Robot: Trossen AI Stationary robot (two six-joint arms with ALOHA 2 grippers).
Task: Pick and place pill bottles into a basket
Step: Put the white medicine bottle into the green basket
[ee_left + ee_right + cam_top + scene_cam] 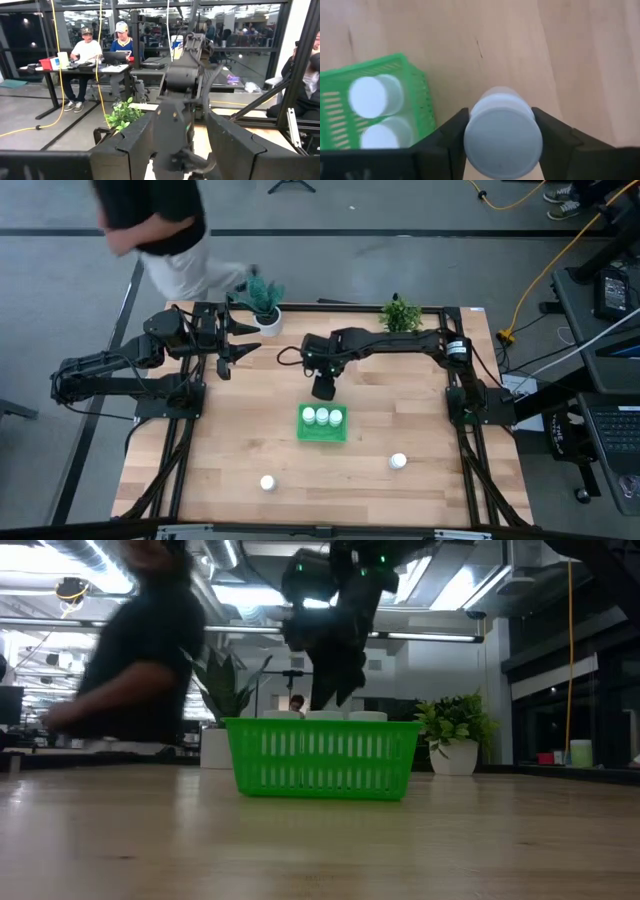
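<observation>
A: Right gripper (323,388) — where, and how set?

B: Found raised above the surface (240,440), just beyond the far side of the basket (322,435). Closed tight on one pill bottle (503,142), with a dark finger pressed against each side of its white cap. Seen from the wrist as hanging over bare wood beside the basket's corner, not over the basket itself.

A: And the basket?

B: Sat near the middle of the surface, bright green, low-walled. Held three bottles (322,417) in a row along its far side, upright, with the caps poking just above the rim in the low view.

A: Any others outside it?

B: Two, both standing on the wood and well apart from each other. One loose bottle (399,462) toward the right front of the basket, another loose bottle (267,482) toward the left front, nearer the front edge.

A: Left gripper (240,340)?

B: Parked at the far left of the surface, close to the plant in the white pot (265,308). Carried nothing visible; could not tell how wide it stood.

A: Anything else around?

B: A second small plant (400,313) at the far edge, by the right arm. Also a person (160,230) on the floor past the far left corner, blurred.
</observation>
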